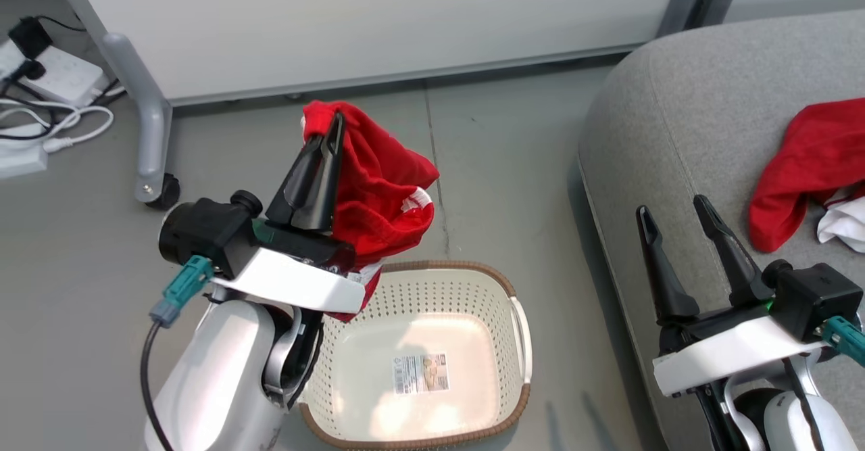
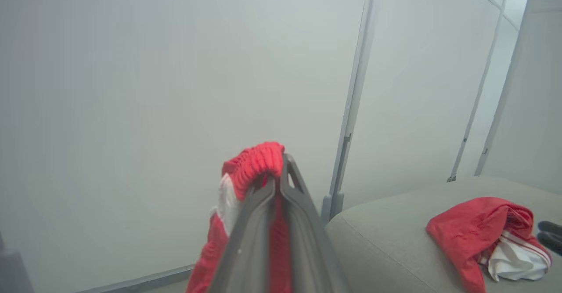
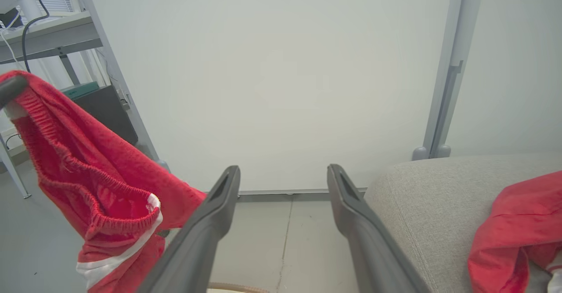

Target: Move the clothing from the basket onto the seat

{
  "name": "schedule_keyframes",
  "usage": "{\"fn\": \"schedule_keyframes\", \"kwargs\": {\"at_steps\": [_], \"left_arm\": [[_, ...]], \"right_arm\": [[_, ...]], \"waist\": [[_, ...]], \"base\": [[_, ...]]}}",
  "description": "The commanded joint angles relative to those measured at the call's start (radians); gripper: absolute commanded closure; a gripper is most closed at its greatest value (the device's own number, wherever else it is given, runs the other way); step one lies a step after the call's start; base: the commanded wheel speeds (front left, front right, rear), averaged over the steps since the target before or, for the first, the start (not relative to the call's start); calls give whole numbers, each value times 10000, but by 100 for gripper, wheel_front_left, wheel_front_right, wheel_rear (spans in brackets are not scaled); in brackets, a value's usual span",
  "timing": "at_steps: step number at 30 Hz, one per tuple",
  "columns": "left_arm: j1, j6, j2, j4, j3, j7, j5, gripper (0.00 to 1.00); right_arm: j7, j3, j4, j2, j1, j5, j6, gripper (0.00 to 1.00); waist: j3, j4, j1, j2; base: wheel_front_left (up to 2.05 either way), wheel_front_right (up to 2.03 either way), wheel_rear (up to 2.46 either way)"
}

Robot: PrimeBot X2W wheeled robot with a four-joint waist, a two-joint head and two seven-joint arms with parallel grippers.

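Holding a red garment (image 1: 378, 187) by its upper edge, the left gripper (image 1: 336, 123) has both fingers pressed together on the fabric. The garment hangs from the fingertips, and in the head view it overlaps the far-left corner of the basket (image 1: 503, 343).

Head view: this view supplies the basket interior, with its perforated walls and a paper label (image 1: 421, 372) on the bottom in plain sight. The basket stands on the grey floor (image 1: 513, 167), just beside the seat (image 1: 676, 120). The right gripper (image 1: 671, 206) sits over the seat's near edge with its jaws wide apart. A second red garment (image 1: 804, 167) lies on the seat, touching a white cloth (image 1: 845, 224) at its lower right.

Left wrist view: this view supplies the grip detail. A ribbed red waistband (image 2: 257, 161) folds over the closed fingertips, with white fabric on its left side. Beyond it, the second red garment and the white cloth, which carries red stripes, lie together on the cushion.

Right wrist view: this view supplies the side profile. The held garment hangs at the left, its elastic opening and a white band facing the camera, apart from the spread fingers (image 3: 210, 222). A shelf unit (image 3: 48, 34) with cables stands behind it, and a white panel (image 3: 272, 86) on a grey frame forms the background.
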Motion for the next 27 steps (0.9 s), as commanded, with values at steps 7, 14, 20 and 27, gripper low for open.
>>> {"fn": "schedule_keyframes", "kwargs": {"at_steps": [7, 14, 20, 27], "left_arm": [[495, 8, 127, -1255, 176, -34, 267, 100], [1579, 281, 283, -2034, -69, 173, 312, 100], [2221, 378, 332, -2326, -222, 326, 194, 100], [2360, 403, 440, -2470, -300, 398, 199, 100]], "right_arm": [[209, -6, -34, -55, 472, 37, 2, 0], [384, -147, -106, -54, 1140, 137, 2, 0], [487, -187, -195, -52, 1478, 180, 2, 0], [504, -98, -254, -54, 1516, 253, 2, 0]], "waist": [[-850, 8, 0, 0], [-1537, 0, 0, 0], [-1758, 46, 0, 0], [-1806, 120, 0, 0]], "base": [[0, 0, 0], [0, 0, 0], [0, 0, 0], [0, 0, 0]]}}
